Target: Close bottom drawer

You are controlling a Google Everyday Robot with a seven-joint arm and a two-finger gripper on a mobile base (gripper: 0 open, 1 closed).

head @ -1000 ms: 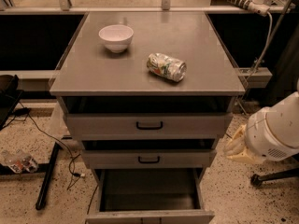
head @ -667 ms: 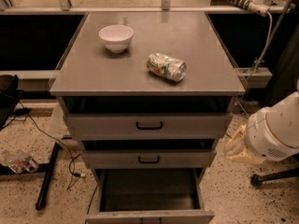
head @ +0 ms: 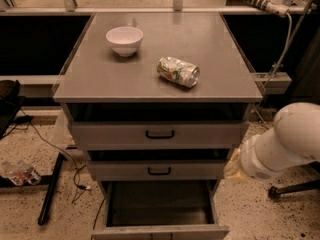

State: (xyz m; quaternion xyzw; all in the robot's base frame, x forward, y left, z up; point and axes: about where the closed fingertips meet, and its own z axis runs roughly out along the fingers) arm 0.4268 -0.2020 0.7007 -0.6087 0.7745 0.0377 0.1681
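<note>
The bottom drawer (head: 159,231) of the grey cabinet (head: 240,91) is pulled far out toward me. Its shallow tray looks empty, and its flat front is cut off by the lower edge of the view. The two drawers above, the middle drawer (head: 159,170) and the top drawer (head: 160,133), each stand slightly out and have a black handle. My white arm (head: 282,144) comes in from the right. Its gripper (head: 234,166) end, tan coloured, sits just right of the middle drawer's front, above and to the right of the open bottom drawer, apart from it.
A white bowl (head: 124,40) and a crushed can (head: 178,71) lying on its side rest on the cabinet top. Cables (head: 55,149) and a black bar (head: 50,194) lie on the speckled floor at left. A chair base (head: 292,190) stands at right.
</note>
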